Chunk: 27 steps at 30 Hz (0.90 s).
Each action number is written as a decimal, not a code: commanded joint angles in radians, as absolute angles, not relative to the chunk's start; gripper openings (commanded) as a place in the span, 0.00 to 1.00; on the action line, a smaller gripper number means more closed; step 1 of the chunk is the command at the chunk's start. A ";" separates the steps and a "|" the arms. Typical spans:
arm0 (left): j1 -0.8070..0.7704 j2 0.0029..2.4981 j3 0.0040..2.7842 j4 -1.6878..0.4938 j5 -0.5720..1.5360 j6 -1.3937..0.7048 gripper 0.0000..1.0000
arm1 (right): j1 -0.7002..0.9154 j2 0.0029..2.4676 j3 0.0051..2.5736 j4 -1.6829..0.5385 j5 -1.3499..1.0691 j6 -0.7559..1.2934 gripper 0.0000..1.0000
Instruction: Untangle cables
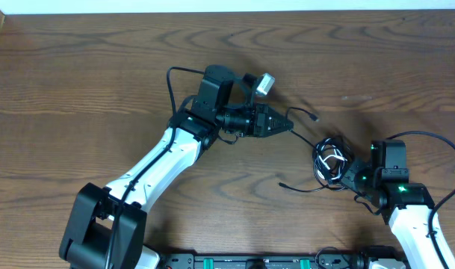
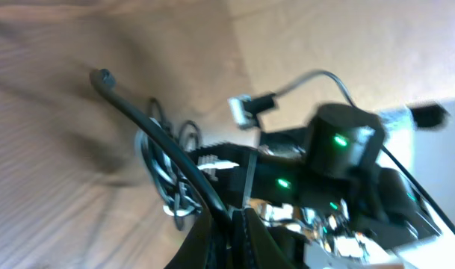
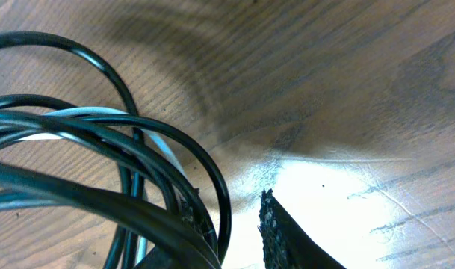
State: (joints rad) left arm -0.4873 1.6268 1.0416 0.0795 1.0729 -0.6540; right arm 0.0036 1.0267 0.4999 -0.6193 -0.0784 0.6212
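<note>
The cables lie in a small tangle [image 1: 328,153] right of centre, black loops around a white cord [image 1: 332,161]. One black strand [image 1: 305,135] runs from the tangle up to my left gripper [image 1: 288,124], which is shut on it; a plug end [image 1: 314,117] lies just beyond. In the left wrist view that strand [image 2: 149,123] slants down into the shut gripper [image 2: 238,224], with the tangle [image 2: 167,175] behind it. My right gripper [image 1: 347,175] sits at the tangle's lower right edge. Its wrist view shows it open [image 3: 228,217], black loops [image 3: 160,161] draped over the left finger, the right fingertip [image 3: 270,220] bare.
A loose black tail [image 1: 298,187] trails left from the tangle along the wooden table [image 1: 100,90]. The left arm's own thick wire [image 1: 171,82] arcs above its wrist. The right arm's body [image 2: 339,149] fills the right of the left wrist view. The arm bases stand at the near edge.
</note>
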 commanded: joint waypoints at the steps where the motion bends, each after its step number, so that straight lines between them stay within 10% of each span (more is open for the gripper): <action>1: -0.482 1.601 1.045 0.045 0.916 -0.648 0.07 | -0.014 1.029 0.496 -0.629 -0.084 0.633 0.24; 14: -0.617 1.601 1.045 -0.133 0.424 -0.648 0.07 | -0.013 1.029 0.496 -0.560 -0.423 0.387 0.58; 27: -0.803 1.607 1.044 -0.232 0.066 -0.648 0.07 | -0.014 1.029 0.496 -0.567 -0.473 0.387 0.57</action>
State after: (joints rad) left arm -0.7746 1.6222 1.0416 -0.2173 0.1730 -0.6540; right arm -0.0055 1.0275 0.4995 -0.5652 -0.4568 0.4072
